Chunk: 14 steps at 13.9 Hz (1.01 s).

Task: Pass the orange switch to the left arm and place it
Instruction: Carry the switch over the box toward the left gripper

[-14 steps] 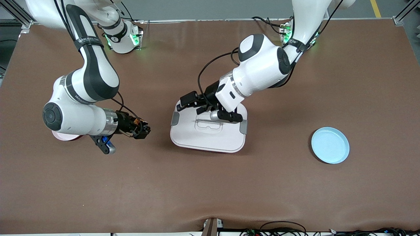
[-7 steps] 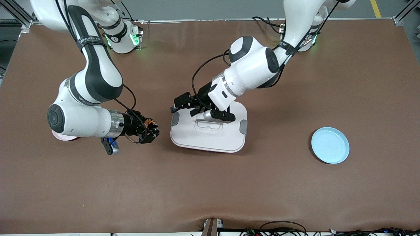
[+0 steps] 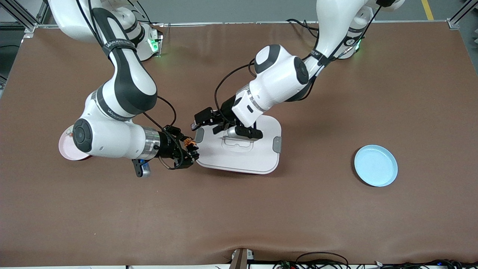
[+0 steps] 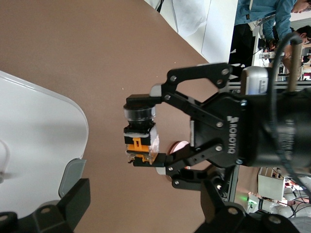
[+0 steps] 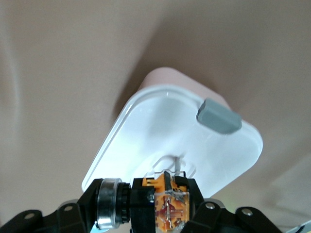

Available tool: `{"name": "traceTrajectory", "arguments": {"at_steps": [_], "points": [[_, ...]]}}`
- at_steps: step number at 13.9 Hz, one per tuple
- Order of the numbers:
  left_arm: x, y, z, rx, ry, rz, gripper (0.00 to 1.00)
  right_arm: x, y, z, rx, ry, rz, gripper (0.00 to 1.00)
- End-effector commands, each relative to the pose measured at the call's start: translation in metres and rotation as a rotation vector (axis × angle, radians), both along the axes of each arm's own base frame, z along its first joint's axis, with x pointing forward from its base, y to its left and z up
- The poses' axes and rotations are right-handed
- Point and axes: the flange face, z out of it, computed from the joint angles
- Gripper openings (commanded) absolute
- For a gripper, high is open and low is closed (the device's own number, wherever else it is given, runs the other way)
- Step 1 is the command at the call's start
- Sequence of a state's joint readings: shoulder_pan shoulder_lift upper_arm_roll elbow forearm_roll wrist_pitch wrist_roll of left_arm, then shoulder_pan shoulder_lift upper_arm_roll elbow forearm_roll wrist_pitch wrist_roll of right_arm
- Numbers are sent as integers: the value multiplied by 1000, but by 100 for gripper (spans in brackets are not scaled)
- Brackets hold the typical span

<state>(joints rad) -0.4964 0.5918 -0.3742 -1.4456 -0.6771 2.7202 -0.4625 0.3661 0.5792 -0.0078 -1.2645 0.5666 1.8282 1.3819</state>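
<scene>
Switch: orange switch (image 3: 190,143) with a black round cap, clamped in the right tool (image 3: 189,151), up in the air at the edge of the box on the side toward the right arm's end of the worktop.
Switch axis: in the left wrist view the switch (image 4: 140,131) lies crosswise between the right tool's two fingers, black cap at one end, orange body at the other, both ends held against the fingers.
Right tool: clenched on the switch; the right wrist view shows the switch (image 5: 165,204) between the fingers with the box just past it.
Left tool: the left tool (image 3: 198,123) hangs released over the box corner nearest the right arm, fingers spread, pointing toward the switch.
Key relation: the switch sits just beside the left tool, toward the right arm and a little nearer the front camera; my judgement is that the left tool must close the small gap and take the free sides without dipping onto the lid.
Box: white box (image 3: 257,157) with grey clips, mid-worktop, under the left arm's wrist.
Plates: pink plate (image 3: 65,147) under the right arm; blue plate (image 3: 375,166) toward the left arm's end.
Writing: "ROBOTIQ" on the right tool's body (image 4: 233,133); lettering on the right arm's band too small to read surely.
</scene>
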Motion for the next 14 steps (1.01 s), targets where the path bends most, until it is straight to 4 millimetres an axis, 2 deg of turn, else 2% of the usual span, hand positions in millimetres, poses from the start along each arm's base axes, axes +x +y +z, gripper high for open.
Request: {"name": "traceTrajectory", "arguments": {"at_steps": [1, 7, 10, 14], "points": [[7, -5, -3, -19, -21, 0, 100, 2, 11, 14, 31, 19, -40, 0], [29, 21, 0, -11, -37, 40, 100, -8, 33, 21, 56, 44, -45, 0], [34, 26, -2, -7, -45, 40, 100, -11, 39, 24, 56, 55, -58, 0], [31, 22, -9, -2, -39, 31, 100, -6, 36, 39, 100, 48, -80, 0]]}}
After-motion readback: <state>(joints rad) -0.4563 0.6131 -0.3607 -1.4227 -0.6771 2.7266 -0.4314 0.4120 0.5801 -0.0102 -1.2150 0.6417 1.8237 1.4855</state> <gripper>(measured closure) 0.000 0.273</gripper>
